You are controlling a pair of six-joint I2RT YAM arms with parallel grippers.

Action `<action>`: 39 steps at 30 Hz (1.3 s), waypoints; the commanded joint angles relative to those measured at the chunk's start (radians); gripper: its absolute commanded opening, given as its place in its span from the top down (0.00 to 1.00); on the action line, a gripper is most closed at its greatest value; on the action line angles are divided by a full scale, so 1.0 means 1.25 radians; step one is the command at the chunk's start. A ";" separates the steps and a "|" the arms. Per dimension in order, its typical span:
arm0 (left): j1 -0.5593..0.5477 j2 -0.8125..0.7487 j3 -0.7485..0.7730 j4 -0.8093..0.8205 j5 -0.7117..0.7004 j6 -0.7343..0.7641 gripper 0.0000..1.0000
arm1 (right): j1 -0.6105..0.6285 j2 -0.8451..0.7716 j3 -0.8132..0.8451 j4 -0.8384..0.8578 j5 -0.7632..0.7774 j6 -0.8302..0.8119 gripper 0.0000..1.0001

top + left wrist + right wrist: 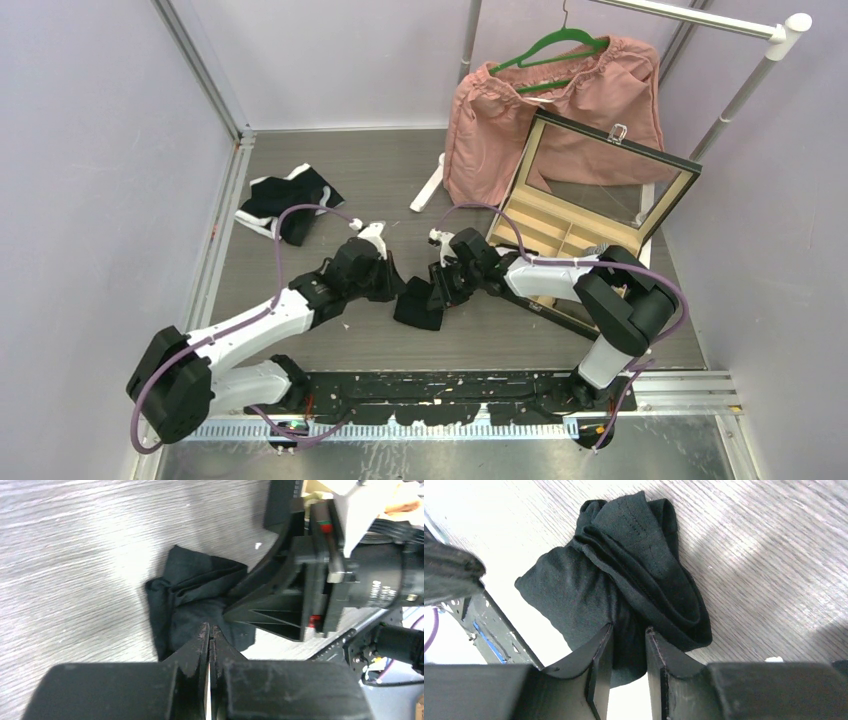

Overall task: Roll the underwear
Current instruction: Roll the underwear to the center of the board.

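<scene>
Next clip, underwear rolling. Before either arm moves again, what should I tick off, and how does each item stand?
1. Right gripper has cloth: ok, a fold of the black underwear fills the gap between its fingers.
2. Left gripper has cloth: not ok. It is shut with its tips above the cloth, and no pinch is visible.
3. Roll tidy: not ok, the cloth is bunched, with a loose flap.
4. Black and white pile out of the way: ok, it lies apart at far left.
5. Box clear of the cloth: ok, it stands off to the right.
</scene>
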 commanded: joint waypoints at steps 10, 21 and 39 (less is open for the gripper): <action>-0.096 0.154 -0.005 0.117 0.034 0.033 0.99 | 0.010 0.029 -0.012 -0.116 0.072 -0.037 0.61; -0.096 0.162 -0.064 0.098 -0.068 0.014 0.99 | 0.012 -0.034 -0.019 -0.147 0.079 -0.030 0.57; -0.096 0.186 -0.063 0.105 -0.073 0.000 0.99 | 0.016 -0.095 -0.041 -0.193 0.129 -0.038 0.55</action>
